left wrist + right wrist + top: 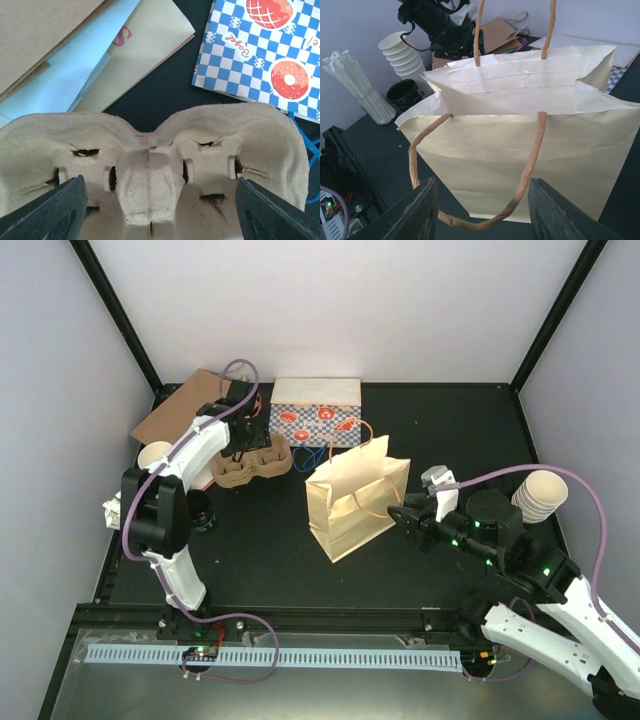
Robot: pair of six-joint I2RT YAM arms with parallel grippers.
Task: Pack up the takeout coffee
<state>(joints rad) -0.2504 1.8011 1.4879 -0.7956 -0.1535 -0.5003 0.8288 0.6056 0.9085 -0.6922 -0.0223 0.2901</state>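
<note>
Cardboard cup carrier (150,145) sits between the wide-open jaws of the left end effector (160,182), ungripped. The right end effector (482,185) gapes too, the bag handle (527,165) looping just ahead of it. The coffee cup? Possibly the black round shape (404,92) far beyond and left, but I can't tell. A skewed tug could topple the paper bag (520,150).

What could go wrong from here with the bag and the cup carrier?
1. The near handle of the paper bag droops between the open fingers of the right end effector; a pull there might tip the bag.
2. The bag's mouth stands open, but anything lowered in could catch on it.
3. The left end effector straddles the cup carrier, close to the checkered box; lifting may bump it.
</note>
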